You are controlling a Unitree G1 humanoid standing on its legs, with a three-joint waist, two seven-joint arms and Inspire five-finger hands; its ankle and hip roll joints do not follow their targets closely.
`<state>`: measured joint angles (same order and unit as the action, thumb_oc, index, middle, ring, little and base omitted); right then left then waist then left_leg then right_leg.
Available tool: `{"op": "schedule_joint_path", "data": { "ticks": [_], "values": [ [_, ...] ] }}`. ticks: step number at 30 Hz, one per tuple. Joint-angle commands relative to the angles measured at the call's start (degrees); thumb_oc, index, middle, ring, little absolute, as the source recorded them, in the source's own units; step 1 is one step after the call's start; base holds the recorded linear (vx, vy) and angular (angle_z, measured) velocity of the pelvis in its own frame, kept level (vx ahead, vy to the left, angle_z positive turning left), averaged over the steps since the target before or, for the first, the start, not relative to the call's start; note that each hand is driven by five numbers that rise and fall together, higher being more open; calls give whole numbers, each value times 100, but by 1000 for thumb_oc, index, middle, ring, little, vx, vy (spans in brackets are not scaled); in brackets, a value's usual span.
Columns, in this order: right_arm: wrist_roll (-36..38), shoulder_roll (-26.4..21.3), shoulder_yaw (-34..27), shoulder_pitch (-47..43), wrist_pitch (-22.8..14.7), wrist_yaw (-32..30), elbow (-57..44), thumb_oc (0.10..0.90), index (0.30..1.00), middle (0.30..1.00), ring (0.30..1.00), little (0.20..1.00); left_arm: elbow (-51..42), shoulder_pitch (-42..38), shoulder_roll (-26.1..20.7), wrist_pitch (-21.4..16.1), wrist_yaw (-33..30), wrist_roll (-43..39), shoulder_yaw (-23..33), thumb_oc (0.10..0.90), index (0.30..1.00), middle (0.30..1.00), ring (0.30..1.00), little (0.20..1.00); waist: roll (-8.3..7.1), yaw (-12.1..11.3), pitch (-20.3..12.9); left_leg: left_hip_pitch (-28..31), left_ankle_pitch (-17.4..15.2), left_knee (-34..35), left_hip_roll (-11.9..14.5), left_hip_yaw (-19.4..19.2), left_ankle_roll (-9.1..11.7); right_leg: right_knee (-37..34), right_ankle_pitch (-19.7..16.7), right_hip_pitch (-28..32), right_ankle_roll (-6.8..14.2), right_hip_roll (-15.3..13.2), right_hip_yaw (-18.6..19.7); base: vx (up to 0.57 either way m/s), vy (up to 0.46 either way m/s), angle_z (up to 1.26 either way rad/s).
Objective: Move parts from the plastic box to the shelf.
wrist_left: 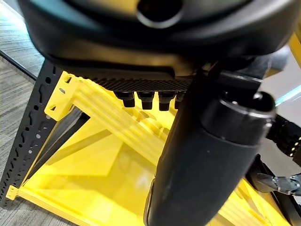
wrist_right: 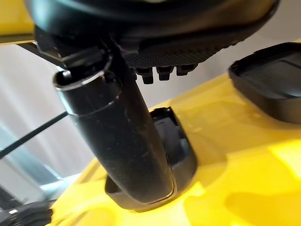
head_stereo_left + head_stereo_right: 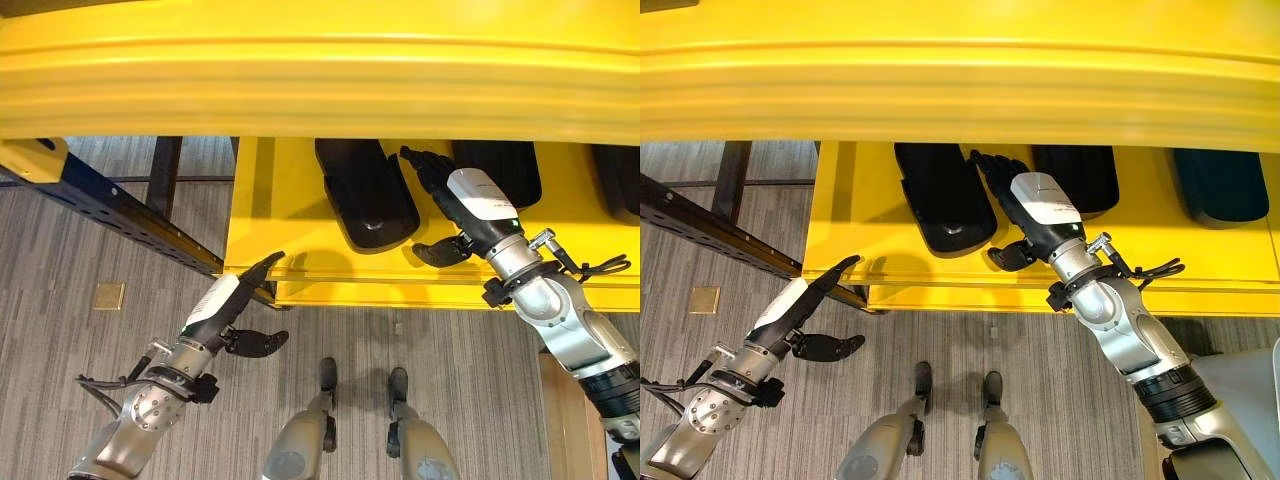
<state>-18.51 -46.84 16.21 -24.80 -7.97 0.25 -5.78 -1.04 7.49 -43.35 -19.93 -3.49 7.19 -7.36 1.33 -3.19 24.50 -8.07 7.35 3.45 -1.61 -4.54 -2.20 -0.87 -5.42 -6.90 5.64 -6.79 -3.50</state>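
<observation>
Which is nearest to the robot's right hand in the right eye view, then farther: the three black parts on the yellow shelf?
From the right hand:
1. Middle black moulded part, just beside the hand, on its right.
2. Left black moulded part, on the hand's left, almost as near; hard to separate.
3. Right dark part, far right.

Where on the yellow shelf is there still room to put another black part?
The yellow shelf is bare at its left end, between its left edge and the first black part. To the right it is crowded: the right hand hovers between parts lying side by side.
</observation>
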Motion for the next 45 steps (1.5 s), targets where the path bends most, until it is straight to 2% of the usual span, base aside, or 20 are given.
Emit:
{"op": "schedule_joint_path", "data": {
  "ticks": [1,5,9,20,38,41,42,45],
  "values": [
    [277,-292,-203,-500,-523,0,-944,900,1000,1000,1000,1000,-478,-49,139,-323,-405,-81,283,900,1000,1000,1000,1000,-111,11,-380,49,-1198,-738,326,129,189,793,505,-485,178,-95,122,-42,-4,-1],
    [249,-374,-244,-444,-629,65,-1193,900,1000,1000,1000,1000,-480,-62,159,-295,-485,-44,290,900,1000,1000,1000,1000,-118,27,-320,-46,-1184,-765,330,92,201,757,507,-508,168,-86,150,-75,1,0],
    [137,-367,-180,-537,-595,-251,-1245,900,1000,1000,1000,1000,-492,-115,166,-213,-570,-55,254,900,1000,1000,1000,1000,-108,6,-279,-114,-1185,-805,321,90,202,724,523,-500,149,-89,149,-57,-3,1],
    [-511,-7,227,-1213,-250,-720,-813,900,1000,1000,1000,1000,-435,-258,286,-148,-709,62,106,900,1000,1000,1000,1000,60,-85,-179,-250,-1122,-840,304,144,265,720,602,-513,75,-106,95,-38,12,1],
    [-818,-54,674,-1849,-145,-995,-106,900,1000,1000,1000,1000,-390,-358,296,-170,-915,161,-36,900,1000,1000,1000,1000,229,-170,26,-594,-1173,-1263,228,184,264,1057,766,-711,-29,-177,13,-10,3,0],
    [-663,-68,641,-1804,-239,-1245,-187,900,1000,1000,1000,1000,-354,-321,332,-148,-927,119,-6,900,1000,1000,1000,1000,243,-151,42,-604,-1174,-1281,221,181,263,1084,779,-716,-41,-173,12,-9,7,1],
    [-653,-40,552,-1759,-333,-1735,-306,900,1000,1000,1000,1000,-336,-298,359,-166,-975,133,8,900,1000,1000,1000,1000,250,-127,43,-584,-1166,-1260,224,168,264,1063,764,-707,-36,-172,23,0,0,0],
    [-735,89,323,-1620,-570,-2292,-488,900,1000,1000,1000,1000,-379,-263,390,-107,-1106,155,-3,900,1000,1000,1000,1000,261,-86,34,-545,-1164,-1206,225,142,270,1000,726,-700,-13,-169,60,0,0,0]
  ]
}}
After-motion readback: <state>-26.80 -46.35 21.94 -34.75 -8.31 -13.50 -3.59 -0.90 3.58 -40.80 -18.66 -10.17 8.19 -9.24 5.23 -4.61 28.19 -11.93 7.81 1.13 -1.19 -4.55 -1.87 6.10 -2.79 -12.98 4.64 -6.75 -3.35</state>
